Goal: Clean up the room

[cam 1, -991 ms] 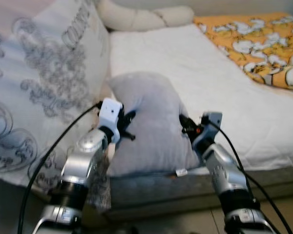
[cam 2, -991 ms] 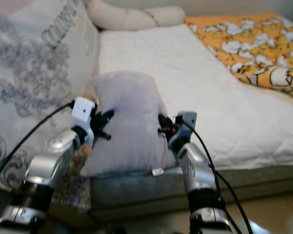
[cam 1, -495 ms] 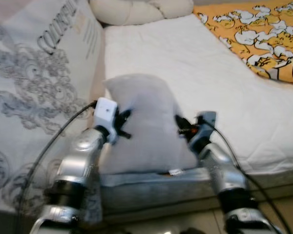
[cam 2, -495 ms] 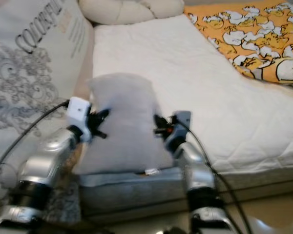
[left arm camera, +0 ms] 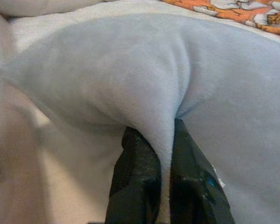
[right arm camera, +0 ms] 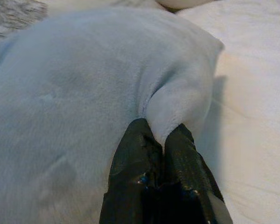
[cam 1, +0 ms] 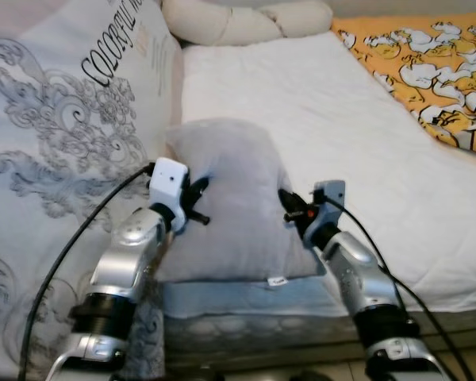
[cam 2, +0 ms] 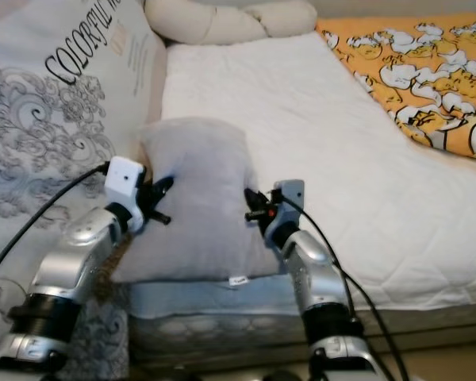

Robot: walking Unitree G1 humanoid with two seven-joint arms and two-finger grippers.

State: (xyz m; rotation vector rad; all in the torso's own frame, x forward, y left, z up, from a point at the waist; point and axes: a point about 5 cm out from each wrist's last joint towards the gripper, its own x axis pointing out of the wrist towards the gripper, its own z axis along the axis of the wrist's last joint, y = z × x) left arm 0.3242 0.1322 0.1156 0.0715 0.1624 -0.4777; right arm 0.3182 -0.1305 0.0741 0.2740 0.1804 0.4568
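A plain grey pillow point(cam 1: 234, 198) lies at the near edge of the white mattress point(cam 1: 341, 119), held between both arms. My left gripper point(cam 1: 200, 198) is shut on a fold of the pillow's left edge, and in the left wrist view its black fingers point(left arm camera: 140, 182) pinch the grey fabric point(left arm camera: 144, 79). On the pillow's right edge my right gripper point(cam 1: 289, 213) is shut too; the right wrist view has its fingers point(right arm camera: 135, 158) closed on a bunched fold of the pillow point(right arm camera: 84, 84).
A large white cushion point(cam 1: 71, 143) with grey ornaments and black lettering leans at the left of the bed. A cream bolster point(cam 1: 238, 22) lies at the head. An orange patterned blanket point(cam 1: 428, 71) covers the far right. The floor runs below the mattress edge.
The camera has shifted and the picture is sharper now. Both grippers keep their hold on the grey pillow, which stays at the mattress's near edge.
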